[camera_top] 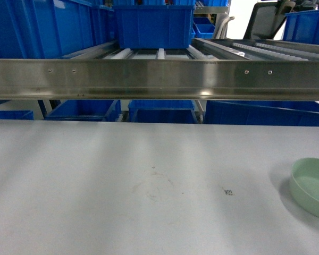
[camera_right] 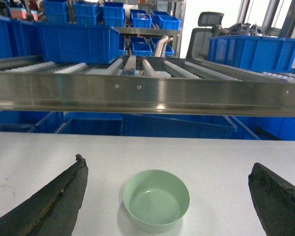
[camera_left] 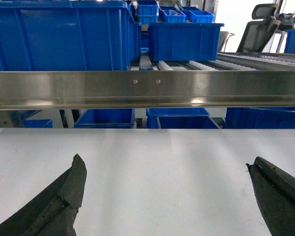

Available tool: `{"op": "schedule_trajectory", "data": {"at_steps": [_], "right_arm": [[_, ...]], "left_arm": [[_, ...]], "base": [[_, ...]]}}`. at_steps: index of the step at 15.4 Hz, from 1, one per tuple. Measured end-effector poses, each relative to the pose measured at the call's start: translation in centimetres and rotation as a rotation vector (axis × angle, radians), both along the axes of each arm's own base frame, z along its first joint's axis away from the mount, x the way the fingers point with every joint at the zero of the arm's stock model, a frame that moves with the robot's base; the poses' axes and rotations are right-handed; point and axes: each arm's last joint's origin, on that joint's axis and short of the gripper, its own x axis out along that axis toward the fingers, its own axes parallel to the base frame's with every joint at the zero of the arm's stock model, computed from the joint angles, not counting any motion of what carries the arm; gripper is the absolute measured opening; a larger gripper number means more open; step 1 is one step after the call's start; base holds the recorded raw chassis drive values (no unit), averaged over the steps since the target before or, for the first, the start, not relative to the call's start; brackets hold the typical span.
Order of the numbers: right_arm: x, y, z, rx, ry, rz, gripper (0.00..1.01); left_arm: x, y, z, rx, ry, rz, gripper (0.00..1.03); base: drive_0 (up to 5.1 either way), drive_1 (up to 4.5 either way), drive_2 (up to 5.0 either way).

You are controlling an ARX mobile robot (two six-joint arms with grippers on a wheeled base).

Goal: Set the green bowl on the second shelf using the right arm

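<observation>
- The right gripper (camera_right: pixel 167 196) is nearest in the right wrist view: its two dark fingers (camera_right: pixel 54 196) sit wide apart at the bottom corners, holding nothing.
- The green bowl (camera_right: pixel 156 200) sits upright on the grey tabletop (camera_right: pixel 39 152) between those spread fingers, touching neither one.
- In the head view the green bowl (camera_top: pixel 311 187) lies at the right edge of the tabletop (camera_top: pixel 122 186), partly cut off by the frame; neither arm shows there.
- The left gripper (camera_left: pixel 167 196) is likewise spread wide, its dark fingers (camera_left: pixel 59 201) at the lower corners of the left wrist view over bare tabletop (camera_left: pixel 162 162), with nothing between them.
- The second shelf (camera_top: pixel 159 77) runs across behind the table, its shiny steel front rail above the table's far edge, white roller tracks (camera_top: pixel 127 53) leading back.
- A large blue crate (camera_top: pixel 154 24) stands on those rollers, well back from the rail.
- More blue crates (camera_top: pixel 159 112) sit below the shelf, behind the table.
- An office chair (camera_right: pixel 206 34) stands beyond the rack.
</observation>
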Motion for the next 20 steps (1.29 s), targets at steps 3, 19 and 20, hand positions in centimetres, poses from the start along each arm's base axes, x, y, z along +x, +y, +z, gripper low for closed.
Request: {"op": "schedule_trajectory", "data": {"at_steps": [3,19,20], "right_arm": [[4.2,-0.3,1.9,-0.060,0.076,0.013,0.98],[20.8,-8.8,-7.1,0.090,0.854,-0.056,0.98],[20.7,-9.2,-7.6,0.099,0.872,-0.066,0.98]], "left_arm": [[0.0,0.0,0.0,0.000,0.000,0.000,0.98],[0.0,0.0,0.0,0.000,0.000,0.000,0.98],[0.0,0.0,0.0,0.000,0.000,0.000,0.98]], "base": [[0.0,0.00,0.0],[0.0,0.00,0.0],[0.0,0.00,0.0]]}}
